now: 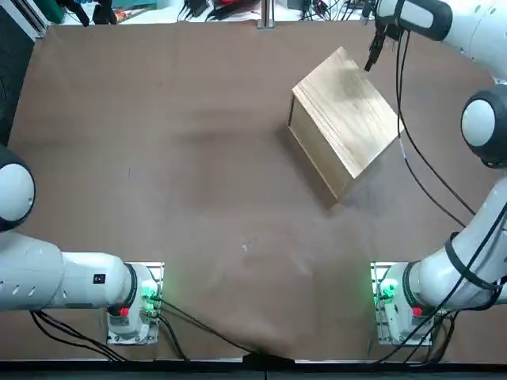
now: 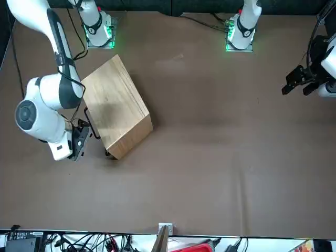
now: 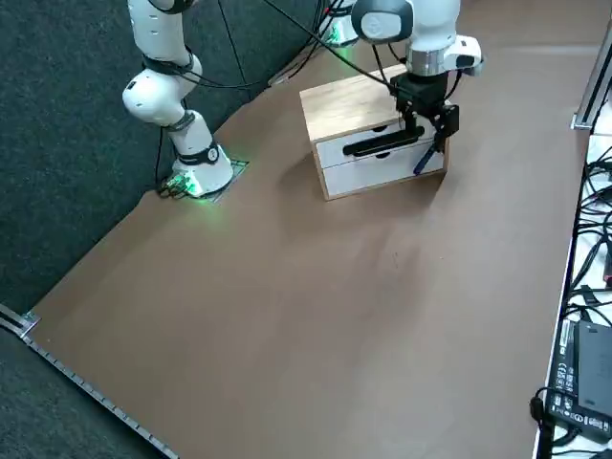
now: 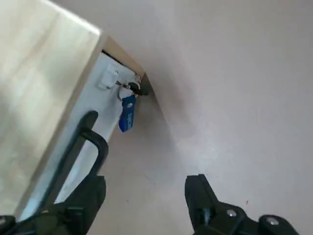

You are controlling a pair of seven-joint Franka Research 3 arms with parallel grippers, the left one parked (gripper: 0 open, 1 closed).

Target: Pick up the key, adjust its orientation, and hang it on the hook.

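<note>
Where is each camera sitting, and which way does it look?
Top: overhead, looking down; both arms' bases show at its bottom.
Front: across the table, facing the robot; the right arm is at the picture's left.
Right side: raised at the robot's right, looking diagonally down; an arm reaches over the box.
Right wrist: on the right arm, looking past its open claw at the box and the keys' blue tag.
Front and top share the box's wooden top.

Tabletop (image 1: pixel 198 158): plain brown; box (image 1: pixel 348 115): pale wood with visible grain, white drawer fronts (image 3: pixel 382 171); handle (image 4: pixel 68 161): black; tag (image 4: pixel 127 113): blue with pale lettering; key ring (image 4: pixel 121 93): silvery; gripper (image 4: pixel 145 193): black.
</note>
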